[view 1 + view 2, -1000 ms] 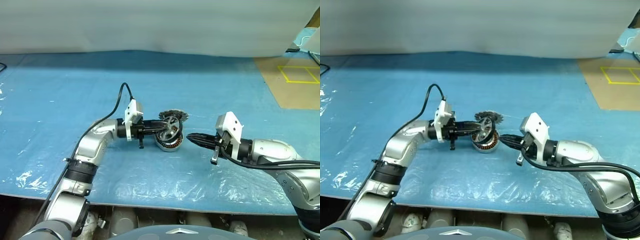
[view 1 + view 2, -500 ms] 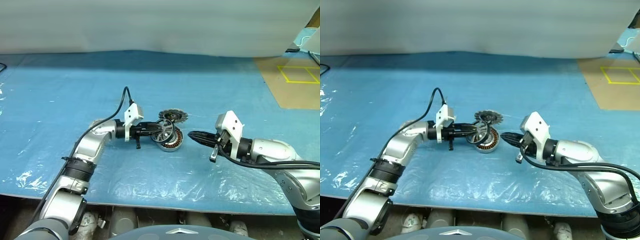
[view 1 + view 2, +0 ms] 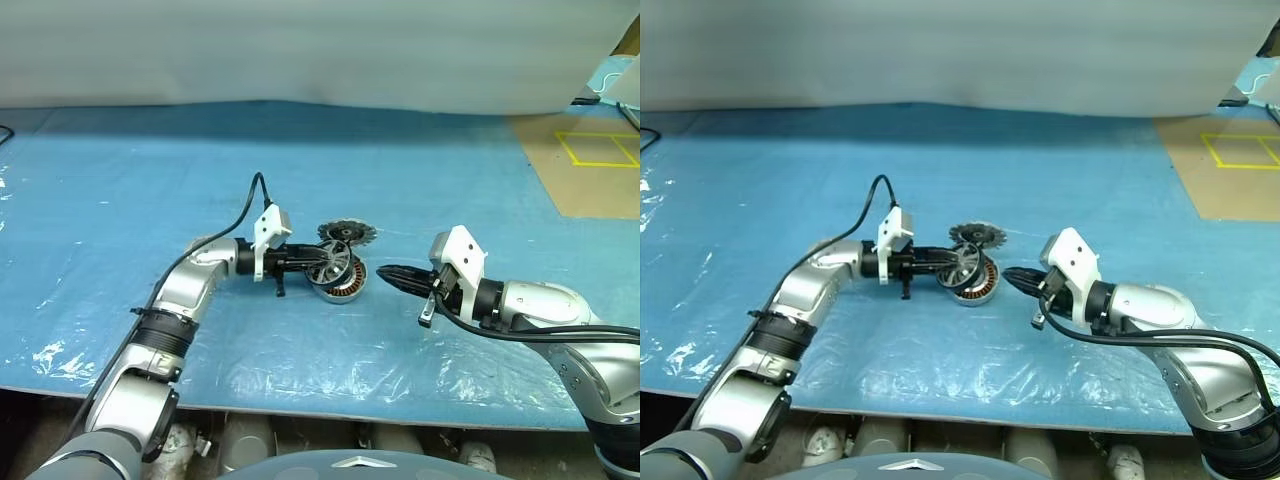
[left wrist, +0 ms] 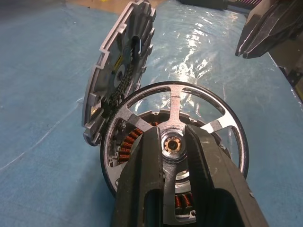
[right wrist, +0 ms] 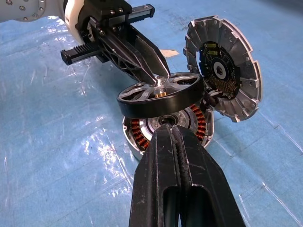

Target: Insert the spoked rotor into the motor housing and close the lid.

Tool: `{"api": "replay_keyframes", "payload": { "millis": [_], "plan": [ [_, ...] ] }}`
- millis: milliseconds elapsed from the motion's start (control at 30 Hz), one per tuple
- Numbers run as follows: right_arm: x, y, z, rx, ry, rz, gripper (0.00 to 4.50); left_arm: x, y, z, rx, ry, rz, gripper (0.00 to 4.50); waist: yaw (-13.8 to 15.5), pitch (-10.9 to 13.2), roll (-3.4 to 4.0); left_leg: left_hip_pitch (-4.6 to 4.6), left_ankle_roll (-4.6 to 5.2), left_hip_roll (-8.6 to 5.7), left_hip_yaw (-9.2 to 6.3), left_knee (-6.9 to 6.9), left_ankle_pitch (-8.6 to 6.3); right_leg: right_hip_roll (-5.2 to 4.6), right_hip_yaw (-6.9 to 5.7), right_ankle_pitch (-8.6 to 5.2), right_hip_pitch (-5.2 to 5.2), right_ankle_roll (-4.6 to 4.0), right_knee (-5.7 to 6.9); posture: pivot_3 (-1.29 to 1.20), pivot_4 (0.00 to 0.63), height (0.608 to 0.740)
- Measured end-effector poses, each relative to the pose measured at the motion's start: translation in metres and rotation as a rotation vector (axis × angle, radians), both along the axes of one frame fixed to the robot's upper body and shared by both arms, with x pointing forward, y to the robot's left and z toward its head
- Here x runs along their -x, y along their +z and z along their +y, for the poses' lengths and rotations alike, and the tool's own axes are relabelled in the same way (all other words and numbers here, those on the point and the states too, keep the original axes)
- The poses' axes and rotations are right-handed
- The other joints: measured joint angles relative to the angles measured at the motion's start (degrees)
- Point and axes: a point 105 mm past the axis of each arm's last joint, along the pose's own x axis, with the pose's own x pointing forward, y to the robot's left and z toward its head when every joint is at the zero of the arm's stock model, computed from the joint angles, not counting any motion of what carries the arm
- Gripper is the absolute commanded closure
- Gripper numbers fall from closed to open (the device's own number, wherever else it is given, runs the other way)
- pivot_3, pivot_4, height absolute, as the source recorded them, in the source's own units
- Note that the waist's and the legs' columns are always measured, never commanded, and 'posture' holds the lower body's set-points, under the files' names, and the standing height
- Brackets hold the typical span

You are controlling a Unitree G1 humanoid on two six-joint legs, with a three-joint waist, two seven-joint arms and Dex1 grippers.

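One motor housing (image 5: 165,130) open, windings exposed; left end effector (image 5: 158,80) grips spoked rotor (image 5: 161,97) above; right end effector (image 3: 385,272) closed, empty.

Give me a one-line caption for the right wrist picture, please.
Left fingers hold the spoked rotor above the open motor housing, lid standing up.

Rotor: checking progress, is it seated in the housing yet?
Not seated. The left gripper holds the rotor by its hub, tilted above the housing.
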Motion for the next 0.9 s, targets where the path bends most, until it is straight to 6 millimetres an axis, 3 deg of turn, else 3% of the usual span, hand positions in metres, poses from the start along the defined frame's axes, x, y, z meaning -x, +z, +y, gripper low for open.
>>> {"api": "replay_keyframes", "payload": {
  "millis": [400, 900],
  "plan": [
    [-0.002, -0.005, 0.003, 0.005, 0.004, -0.001, 4.50, -0.002, 0.010, -0.009, 0.060, -0.013, -0.010, 4.14, 0.0, 0.0, 0.00, -0.01, 0.00, 0.00, 0.00, 0.01, 0.00, 0.00, 0.00, 0.01, 0.00, 0.02, 0.00, 0.00, 0.150, 0.740],
    [-0.003, -0.005, 0.001, 0.011, -0.001, -0.013, 4.50, -0.002, -0.009, -0.014, -0.008, -0.011, -0.017, 4.14, 0.0, 0.0, 0.00, -0.01, 0.00, 0.00, -0.01, 0.04, 0.00, 0.00, 0.00, 0.03, 0.00, 0.04, 0.04, 0.00, 0.150, 0.740]
  ]
}}
